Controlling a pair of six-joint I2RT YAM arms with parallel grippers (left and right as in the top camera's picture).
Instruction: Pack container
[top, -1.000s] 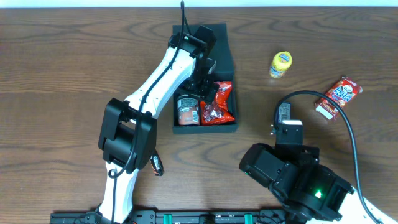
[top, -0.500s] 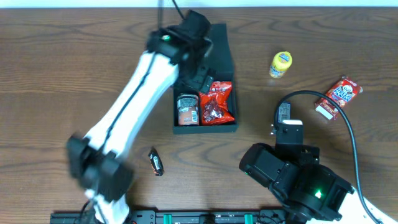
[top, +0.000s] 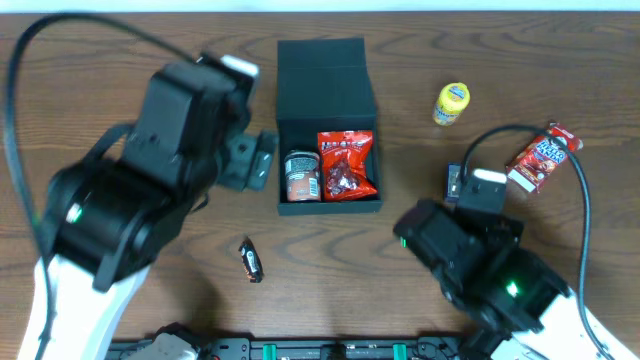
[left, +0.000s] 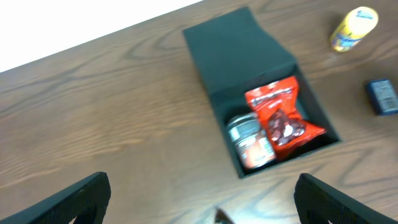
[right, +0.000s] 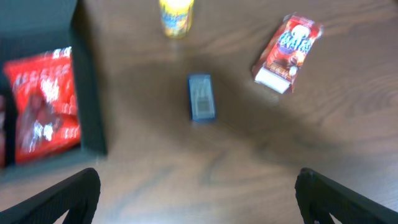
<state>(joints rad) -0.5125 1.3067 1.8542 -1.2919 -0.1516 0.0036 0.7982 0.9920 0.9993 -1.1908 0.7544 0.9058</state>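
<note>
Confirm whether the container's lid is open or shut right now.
Open. The lid is folded back behind the container, and a can and a red snack bag show inside it.

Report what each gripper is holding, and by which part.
Nothing is held: the left gripper and the right gripper both stand open and empty.

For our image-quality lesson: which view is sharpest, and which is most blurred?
Overhead: sharpest, the container crisp, though the left arm is smeared. Left wrist: mildly soft throughout. Right wrist: most blurred, the small blue box and the red packet to its right smeared.
</note>
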